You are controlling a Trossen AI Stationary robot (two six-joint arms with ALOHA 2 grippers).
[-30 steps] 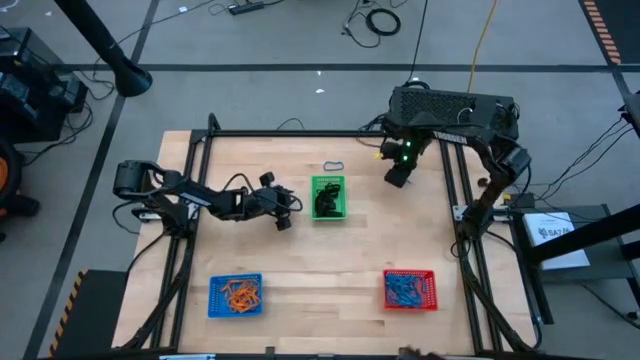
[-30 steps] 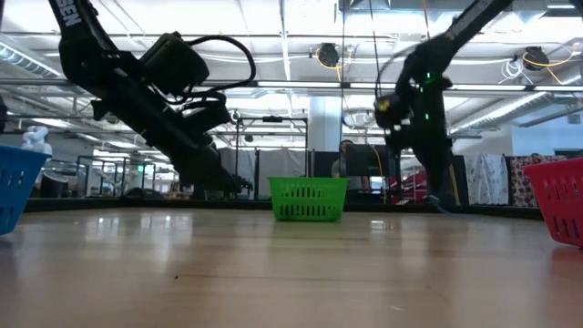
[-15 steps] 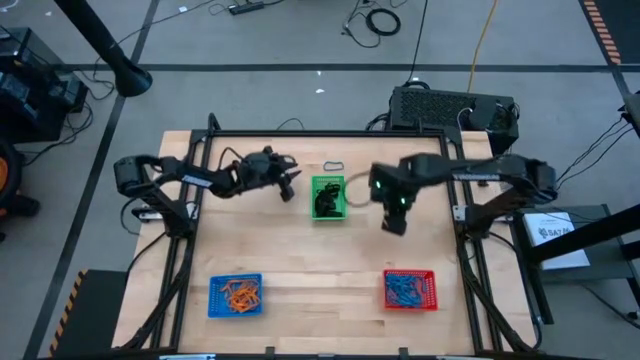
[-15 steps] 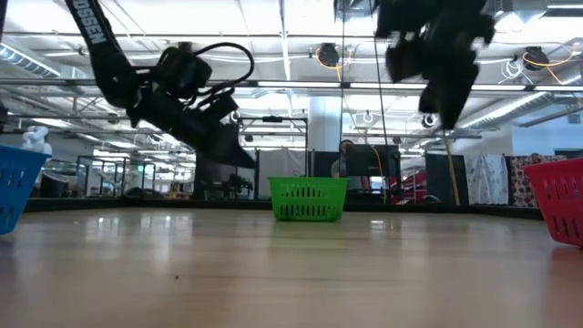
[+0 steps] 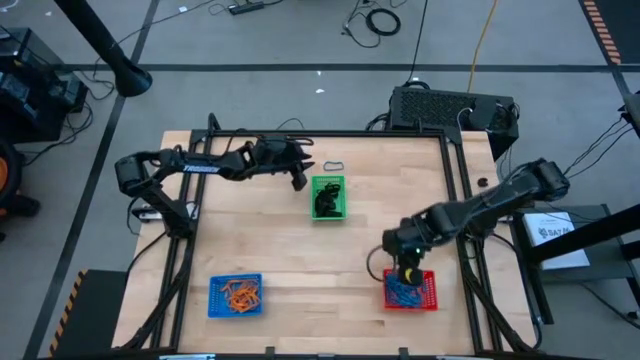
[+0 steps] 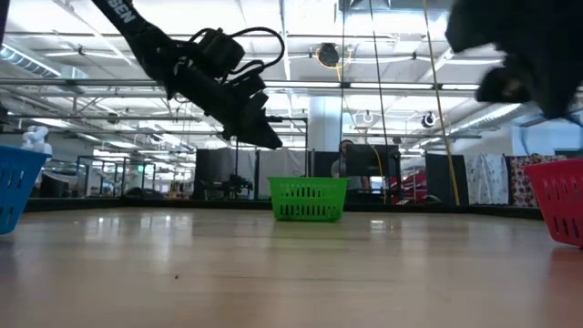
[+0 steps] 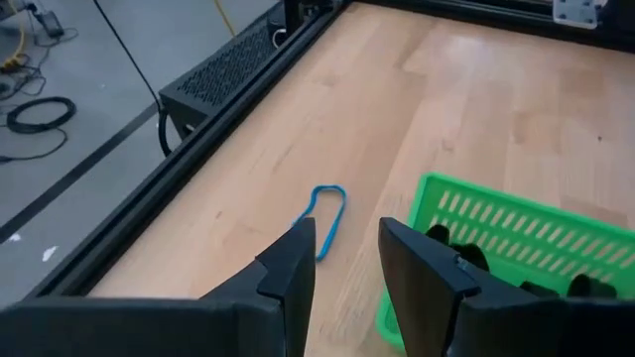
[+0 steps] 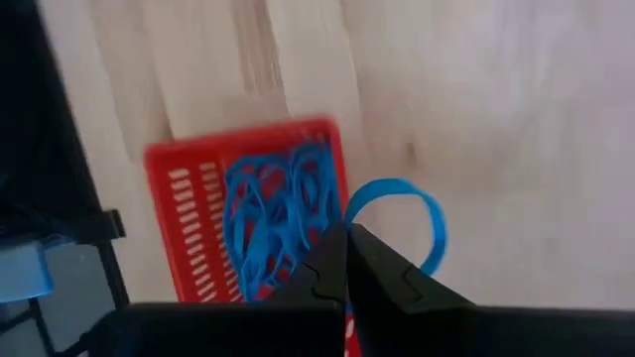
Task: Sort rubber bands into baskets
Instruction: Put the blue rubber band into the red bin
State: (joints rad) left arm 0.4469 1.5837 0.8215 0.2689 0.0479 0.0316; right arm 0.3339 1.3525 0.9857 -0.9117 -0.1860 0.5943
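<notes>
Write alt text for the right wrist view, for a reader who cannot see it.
The right gripper, its dark fingers shut, pinches a thin blue rubber band loop above the light wooden table. Just beyond it sits the small red plastic mesh basket, holding a tangle of blue rubber bands.

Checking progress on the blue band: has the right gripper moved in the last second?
Yes. In the high view the right gripper, shut on a blue band, went from the far side by the green basket to over the red basket.
</notes>
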